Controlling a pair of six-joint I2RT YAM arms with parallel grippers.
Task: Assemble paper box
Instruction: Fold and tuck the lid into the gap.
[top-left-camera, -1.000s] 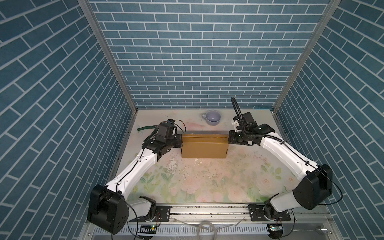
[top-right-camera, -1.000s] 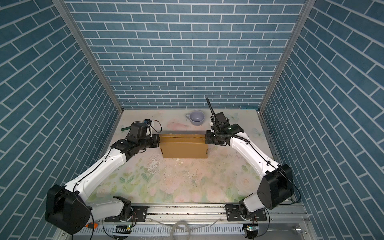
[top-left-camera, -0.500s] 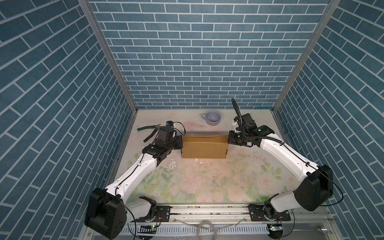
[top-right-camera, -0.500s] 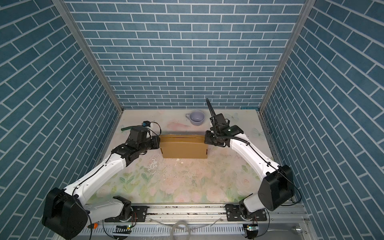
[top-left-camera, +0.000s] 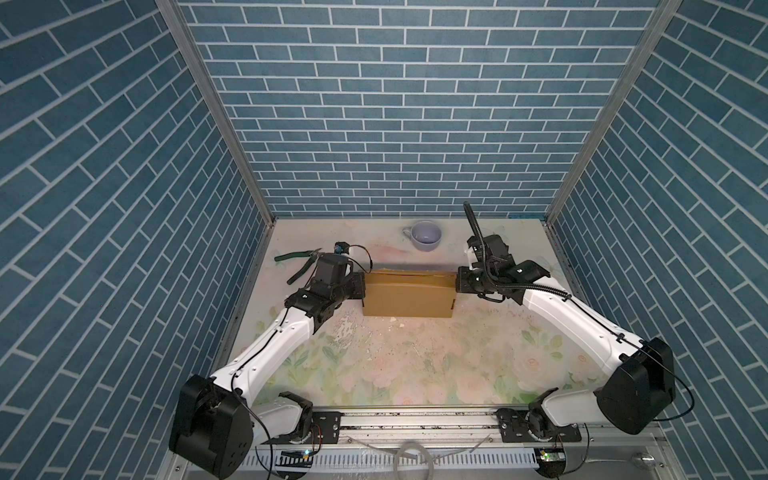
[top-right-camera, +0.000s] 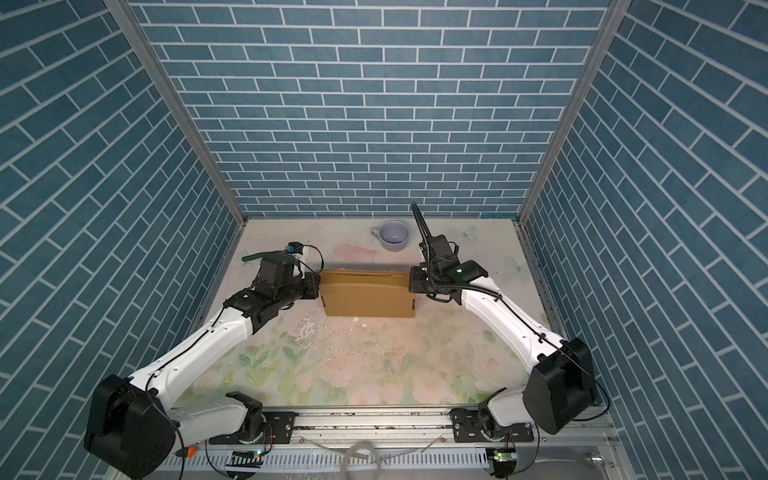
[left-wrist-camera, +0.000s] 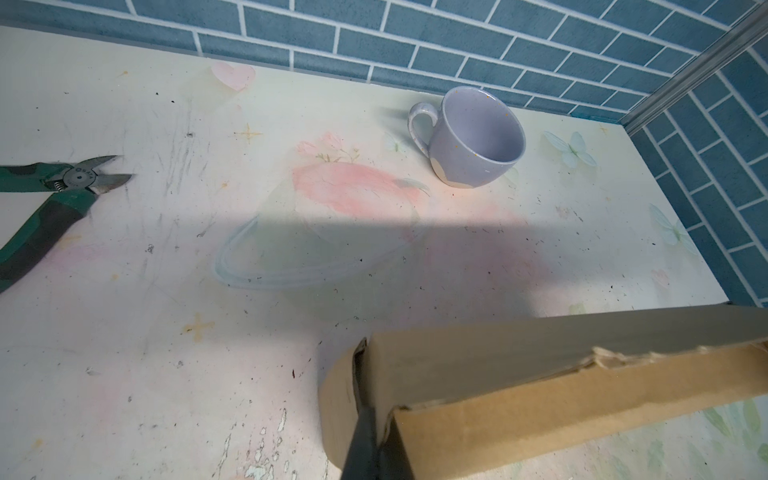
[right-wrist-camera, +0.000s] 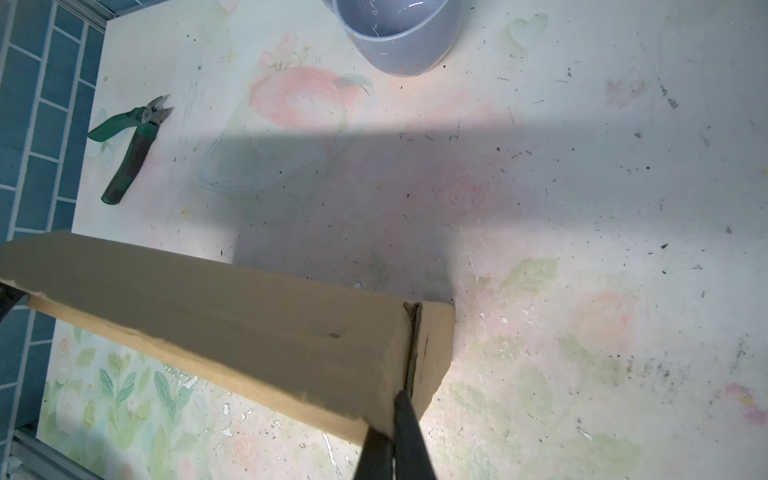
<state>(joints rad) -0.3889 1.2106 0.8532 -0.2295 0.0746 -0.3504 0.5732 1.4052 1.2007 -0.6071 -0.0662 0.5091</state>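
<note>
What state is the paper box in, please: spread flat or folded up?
Folded up: the paper box is a closed rectangular block in both top views, with no flaps spread out.

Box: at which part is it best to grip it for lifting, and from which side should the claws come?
Grip the box at its two short end walls, one claw from each side, as the left claw and right claw do now, shut on them. It is long and shallow, so end grips probably keep it level.

The paper box sits central on the tabletop.
The cup stands behind it; the cutters lie rear-left.
</note>
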